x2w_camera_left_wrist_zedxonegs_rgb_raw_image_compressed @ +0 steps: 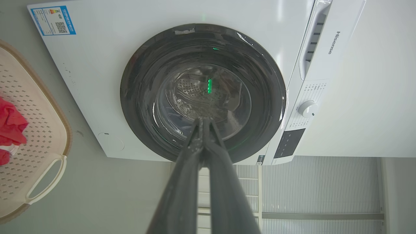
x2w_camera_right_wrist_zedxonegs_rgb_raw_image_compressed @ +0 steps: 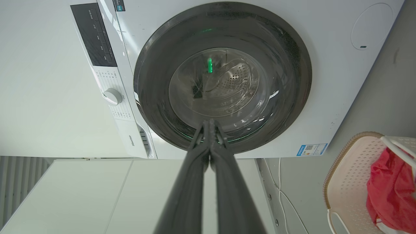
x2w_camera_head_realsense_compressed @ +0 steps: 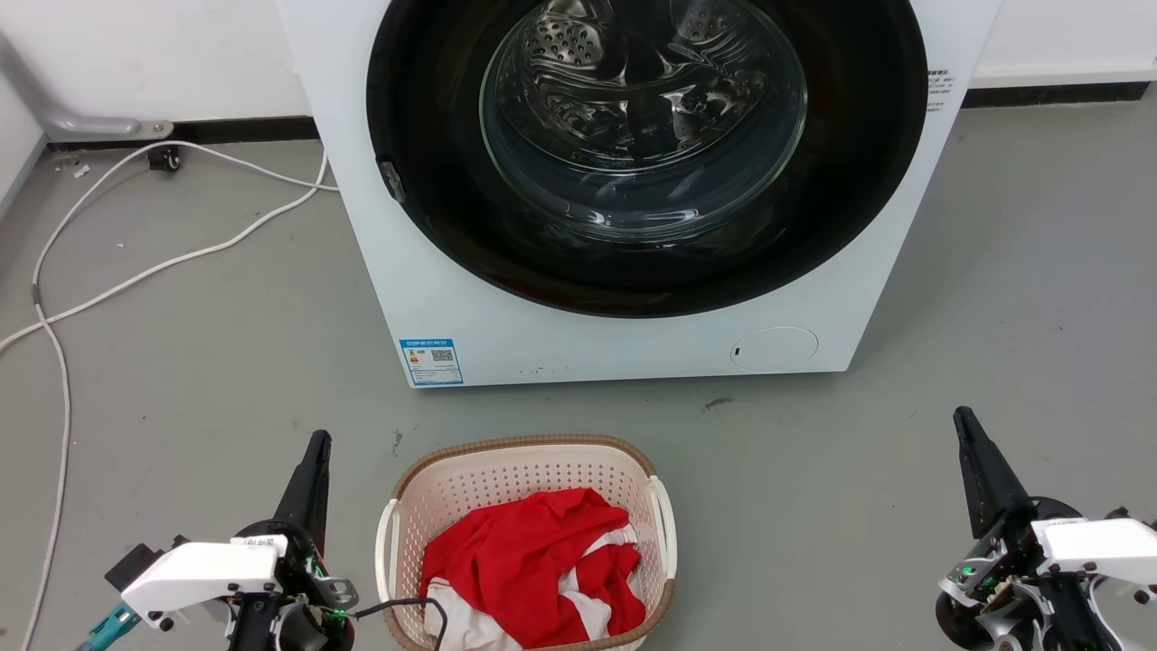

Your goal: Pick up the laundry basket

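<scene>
The laundry basket [x2w_camera_head_realsense_compressed: 520,477] is sitting on the grey floor [x2w_camera_head_realsense_compressed: 813,506], just in front of the washing machine [x2w_camera_head_realsense_compressed: 434,271], and is holding red and white cloth [x2w_camera_head_realsense_compressed: 533,551]. The left end effector [x2w_camera_head_realsense_compressed: 317,448] is pointing toward the machine near the basket's left side, its 2 fingers pressed together on nothing. The right end effector [x2w_camera_head_realsense_compressed: 965,429] is lying well apart from the basket on the right, fingers likewise pressed together.

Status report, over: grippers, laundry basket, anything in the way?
Left gripper shut. Right gripper shut. Laundry basket on floor between them, red cloth inside. Nothing blocking.
</scene>
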{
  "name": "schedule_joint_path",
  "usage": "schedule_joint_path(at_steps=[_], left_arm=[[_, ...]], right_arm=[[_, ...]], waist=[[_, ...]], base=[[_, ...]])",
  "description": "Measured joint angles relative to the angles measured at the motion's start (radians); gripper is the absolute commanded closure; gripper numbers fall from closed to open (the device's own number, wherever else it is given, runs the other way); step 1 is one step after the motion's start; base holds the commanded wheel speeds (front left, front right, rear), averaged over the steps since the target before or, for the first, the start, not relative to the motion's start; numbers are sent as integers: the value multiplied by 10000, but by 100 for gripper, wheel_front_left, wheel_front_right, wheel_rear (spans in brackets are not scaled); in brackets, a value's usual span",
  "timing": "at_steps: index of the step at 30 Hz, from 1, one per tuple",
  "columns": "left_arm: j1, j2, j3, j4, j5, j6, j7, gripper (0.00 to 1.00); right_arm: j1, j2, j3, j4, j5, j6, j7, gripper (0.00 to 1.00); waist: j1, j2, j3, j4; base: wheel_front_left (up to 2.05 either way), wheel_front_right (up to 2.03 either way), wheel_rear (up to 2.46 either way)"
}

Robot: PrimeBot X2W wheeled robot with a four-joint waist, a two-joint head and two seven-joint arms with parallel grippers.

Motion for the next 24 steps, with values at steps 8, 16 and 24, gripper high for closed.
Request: schedule_joint_path(at_steps=[8, 16, 24], left_arm=[[0, 0, 0, 0, 0, 0, 0, 100], [0, 0, 0, 0, 0, 0, 0, 100], [0, 0, 0, 0, 0, 0, 2, 100]], right_arm=[[0, 0, 0, 0, 0, 0, 0, 100], [0, 0, 0, 0, 0, 0, 0, 100], [0, 0, 0, 0, 0, 0, 0, 100]], waist=[[0, 0, 0, 0], [0, 0, 0, 0], [0, 0, 0, 0]], base=[[0, 0, 0], [0, 0, 0], [0, 0, 0]])
